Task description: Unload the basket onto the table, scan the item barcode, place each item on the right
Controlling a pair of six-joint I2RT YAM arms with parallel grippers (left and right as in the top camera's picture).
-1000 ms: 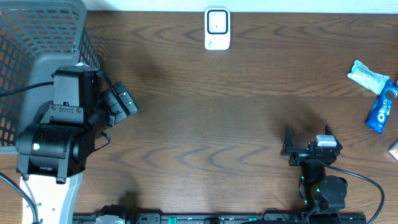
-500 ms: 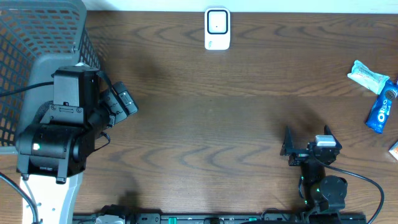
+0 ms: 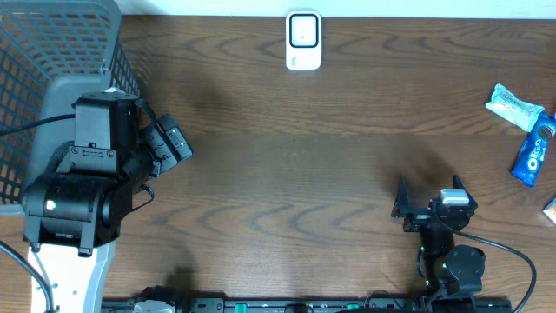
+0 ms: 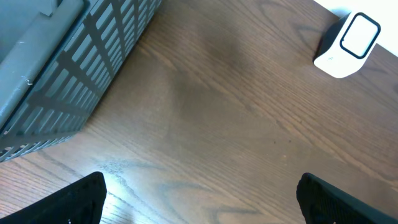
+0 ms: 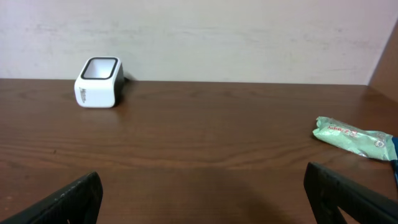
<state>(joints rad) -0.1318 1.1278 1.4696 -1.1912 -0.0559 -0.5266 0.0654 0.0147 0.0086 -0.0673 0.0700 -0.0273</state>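
Right gripper [image 5: 202,202] has bare table [image 5: 199,143] straight ahead; white scanner [image 5: 98,83] far ahead-left, green packet [image 5: 351,137] ahead-right. Left gripper [image 4: 208,202]: mesh basket [image 4: 74,74] close ahead-left.

The left arm [image 3: 78,187] sits bulky on its own side, wrist angled out toward the middle, and the left pincer [image 3: 171,143] is spread wide with nothing between the jaws. In the left wrist view only its two dark fingertips [image 4: 84,199] peek in at the bottom corners, far apart, with the camera looking steeply down. Over on the other side, the right arm [image 3: 452,261] is folded up compact over its base. The right pincer [image 3: 430,200] points away from it, jaws wide too, empty. In the right wrist view its fingertips [image 5: 68,199] sit at either bottom corner, aimed out low and level.
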